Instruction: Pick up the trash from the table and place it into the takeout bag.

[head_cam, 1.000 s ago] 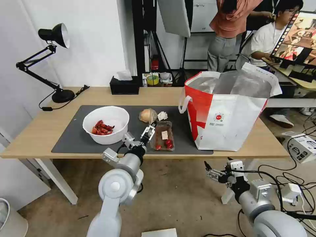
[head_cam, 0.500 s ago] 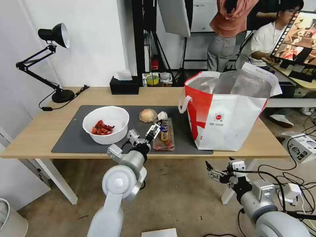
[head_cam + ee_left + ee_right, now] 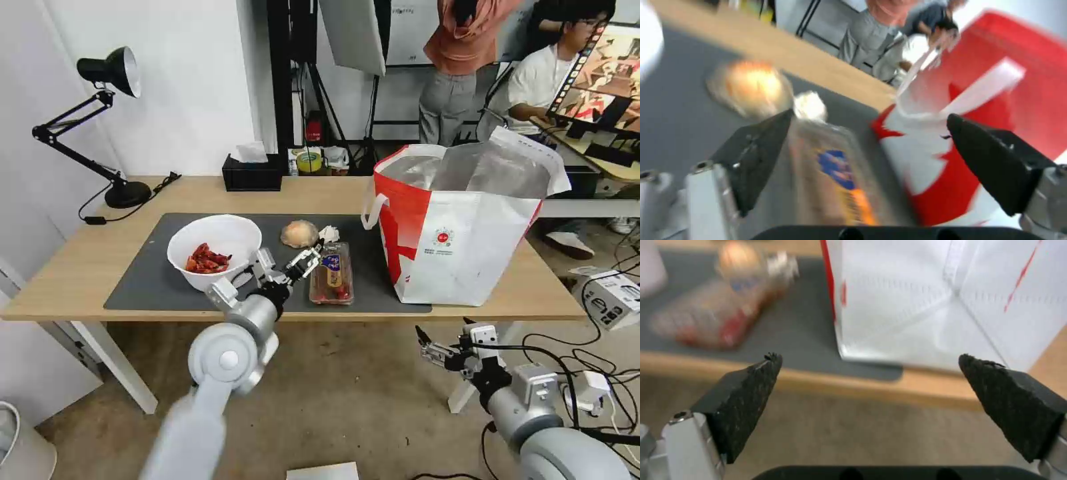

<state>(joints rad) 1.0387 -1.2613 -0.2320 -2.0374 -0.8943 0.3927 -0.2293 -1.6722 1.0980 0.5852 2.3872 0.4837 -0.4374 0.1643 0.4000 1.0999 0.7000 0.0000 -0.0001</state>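
On the table's (image 3: 80, 267) dark mat, the trash lies as a white bowl (image 3: 215, 250) with red scraps, a tan wrapped ball (image 3: 299, 233), a small white tissue (image 3: 329, 233) and a clear tray (image 3: 331, 275). My left gripper (image 3: 305, 259) hovers open at the tray's left edge. In the left wrist view the tray (image 3: 835, 180) lies between the open fingers of the left gripper (image 3: 870, 115), with the ball (image 3: 751, 86) and tissue (image 3: 809, 105) beyond. The takeout bag (image 3: 460, 233) stands open to the right. My right gripper (image 3: 427, 348) hangs open below the table's front edge.
A black tissue box (image 3: 252, 175) and a black desk lamp (image 3: 107, 73) stand at the table's back and left. The right wrist view shows the right gripper (image 3: 868, 356) facing the bag's white side (image 3: 916, 306) and the tray (image 3: 715, 320). Cables lie on the floor at right.
The left arm's elbow has swung left and its gripper has lifted slightly beside the tray, and the tray's blue-and-yellow label now shows. The right arm has hardly moved.
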